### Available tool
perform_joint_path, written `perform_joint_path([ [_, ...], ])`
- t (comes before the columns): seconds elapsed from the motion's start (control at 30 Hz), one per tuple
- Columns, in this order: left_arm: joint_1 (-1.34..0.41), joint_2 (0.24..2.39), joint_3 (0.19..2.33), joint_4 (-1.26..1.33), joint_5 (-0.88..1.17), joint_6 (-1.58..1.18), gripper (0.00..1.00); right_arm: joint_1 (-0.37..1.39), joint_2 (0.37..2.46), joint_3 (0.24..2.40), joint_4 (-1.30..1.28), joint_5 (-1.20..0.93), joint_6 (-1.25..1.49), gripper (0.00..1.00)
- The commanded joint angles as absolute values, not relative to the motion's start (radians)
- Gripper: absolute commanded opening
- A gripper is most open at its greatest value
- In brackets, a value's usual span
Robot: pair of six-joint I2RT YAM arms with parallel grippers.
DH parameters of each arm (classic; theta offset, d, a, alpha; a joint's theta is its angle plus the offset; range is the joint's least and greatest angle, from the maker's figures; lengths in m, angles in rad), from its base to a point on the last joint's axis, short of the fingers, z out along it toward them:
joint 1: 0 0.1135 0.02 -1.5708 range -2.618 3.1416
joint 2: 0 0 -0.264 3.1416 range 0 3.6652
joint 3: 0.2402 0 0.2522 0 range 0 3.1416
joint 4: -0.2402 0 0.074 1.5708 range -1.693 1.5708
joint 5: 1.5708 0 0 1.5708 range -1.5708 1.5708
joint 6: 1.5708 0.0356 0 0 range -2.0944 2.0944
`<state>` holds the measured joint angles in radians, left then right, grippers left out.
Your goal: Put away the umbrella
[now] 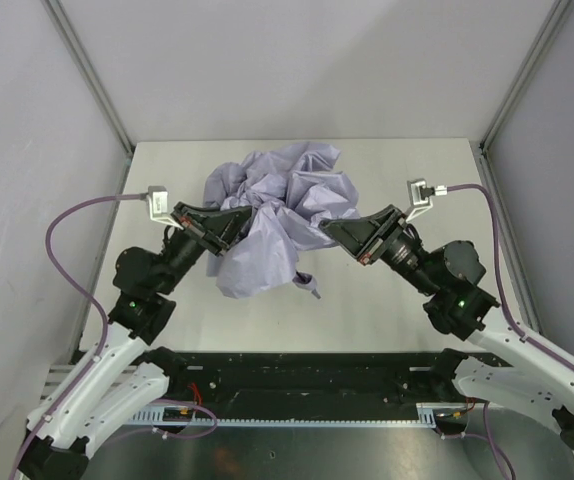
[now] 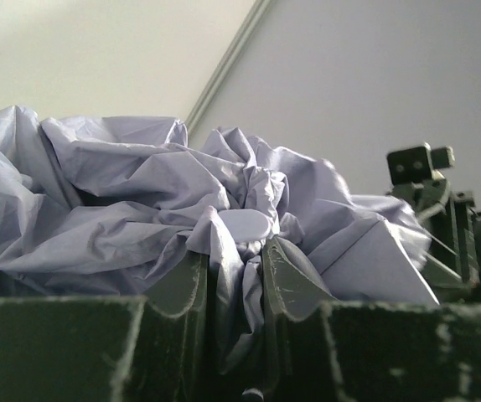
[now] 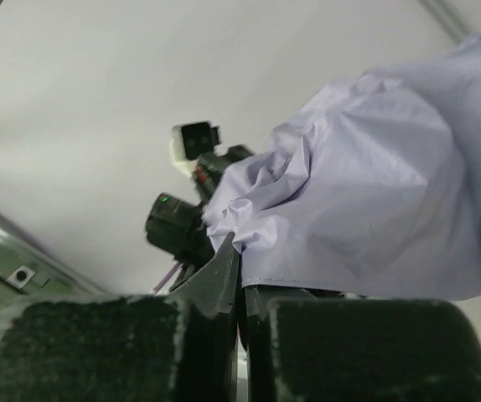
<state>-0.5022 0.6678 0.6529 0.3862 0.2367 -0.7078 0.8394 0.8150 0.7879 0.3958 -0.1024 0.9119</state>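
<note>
Top view: umbrella (image 1: 272, 215), a crumpled lavender canopy held up above the counter (image 1: 397, 310), lies between the left pincer (image 1: 239, 218) and the right pincer (image 1: 329, 230), touching both tips.
Left wrist view: left pincer (image 2: 239, 280) clamped on a canopy fold; umbrella (image 2: 115, 209) heaped just ahead.
Right wrist view: right pincer (image 3: 240, 280) pinched together on the umbrella (image 3: 391, 201) hem; fabric billows above and to its right.

Crumpled lavender umbrella (image 1: 277, 200) held up above white table (image 1: 397, 300), left jaws touching one flank, right jaws opposite

The top camera looks steeply down on the table (image 1: 387, 300) from its near edge; both wrist cameras peer upward, very close (from opposite sides), at the umbrella (image 1: 277, 215) all three share.
</note>
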Motion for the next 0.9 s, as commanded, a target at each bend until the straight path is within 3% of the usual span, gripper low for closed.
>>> perform_joint_path([
  [0.0, -0.494, 0.684, 0.668, 0.52, 0.081, -0.748, 0.0, 0.913, 0.803, 0.827, 0.485, -0.119, 0.929, 0.01],
  [0.13, -0.501, 0.744, 0.66, 0.608, 0.009, -0.801, 0.0, 1.069, 0.856, 0.807, 0.588, -0.074, 0.859, 0.01],
  [0.23, -0.518, 0.779, 0.653, 0.664, -0.03, -0.825, 0.0, 1.172, 0.972, 0.808, 0.721, -0.076, 0.809, 0.11],
  [0.37, -0.535, 0.784, 0.634, 0.698, -0.045, -0.854, 0.0, 1.204, 1.159, 0.834, 0.83, -0.143, 0.856, 0.04],
  [0.47, -0.538, 0.774, 0.622, 0.705, -0.046, -0.857, 0.0, 1.213, 1.247, 0.838, 0.883, -0.207, 0.856, 0.26],
  [0.7, -0.538, 0.736, 0.592, 0.717, -0.043, -0.895, 0.0, 1.222, 1.204, 0.841, 0.655, -0.181, 0.693, 0.63],
  [0.87, -0.538, 0.717, 0.58, 0.727, -0.035, -0.9, 0.0, 1.276, 1.107, 0.825, 0.373, -0.222, 0.509, 0.8],
])
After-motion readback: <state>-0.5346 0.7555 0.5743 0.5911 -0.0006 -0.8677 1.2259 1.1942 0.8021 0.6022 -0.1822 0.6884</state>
